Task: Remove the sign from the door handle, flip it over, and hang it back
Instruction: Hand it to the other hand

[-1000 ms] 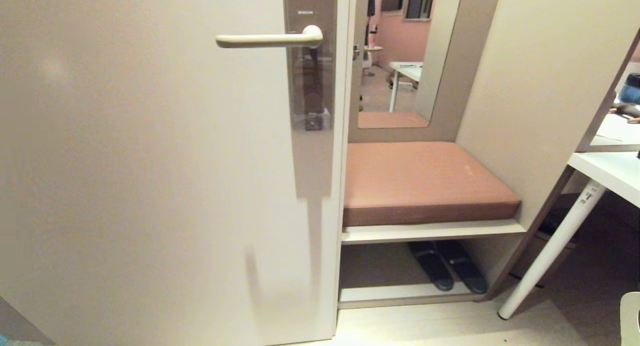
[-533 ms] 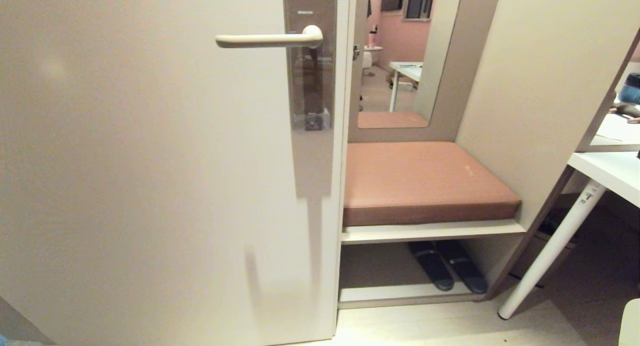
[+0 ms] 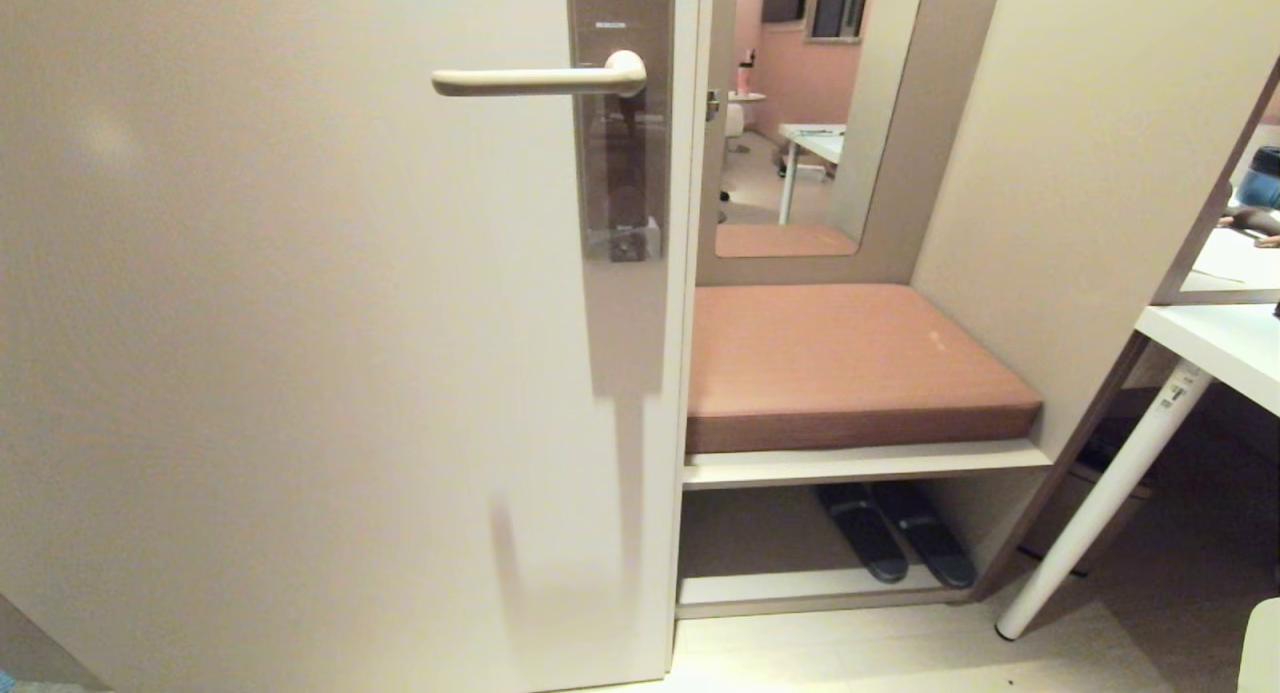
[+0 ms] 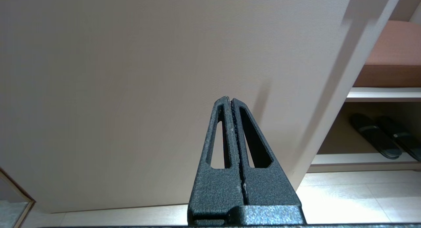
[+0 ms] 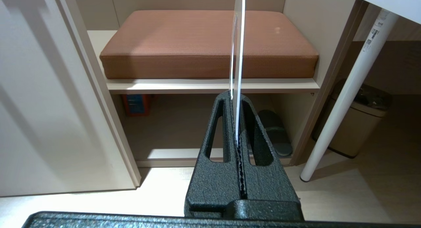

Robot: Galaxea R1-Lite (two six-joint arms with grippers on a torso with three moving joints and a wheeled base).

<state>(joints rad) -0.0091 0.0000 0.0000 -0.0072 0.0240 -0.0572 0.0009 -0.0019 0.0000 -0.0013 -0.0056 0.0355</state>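
Observation:
The cream door handle (image 3: 535, 78) juts out level from its brown backplate (image 3: 620, 13) with nothing hanging on it. My right gripper (image 5: 234, 94) is shut on the sign (image 5: 238, 40), a thin white card seen edge-on that rises from between the fingers in front of the bench. A pale corner of the sign (image 3: 1262, 645) shows at the lower right edge of the head view, far below the handle and to its right. My left gripper (image 4: 231, 99) is shut with nothing in it, low down facing the door panel (image 4: 131, 73).
Right of the door's edge is a bench with a brown cushion (image 3: 850, 363), and dark slippers (image 3: 895, 533) lie on the shelf under it. A white table leg (image 3: 1100, 503) slants down at the right, with a beige bin (image 5: 358, 129) behind it.
The pale corner of the sign at the head view's lower right edge has sunk a little. The door, the handle and the left gripper are where they were.

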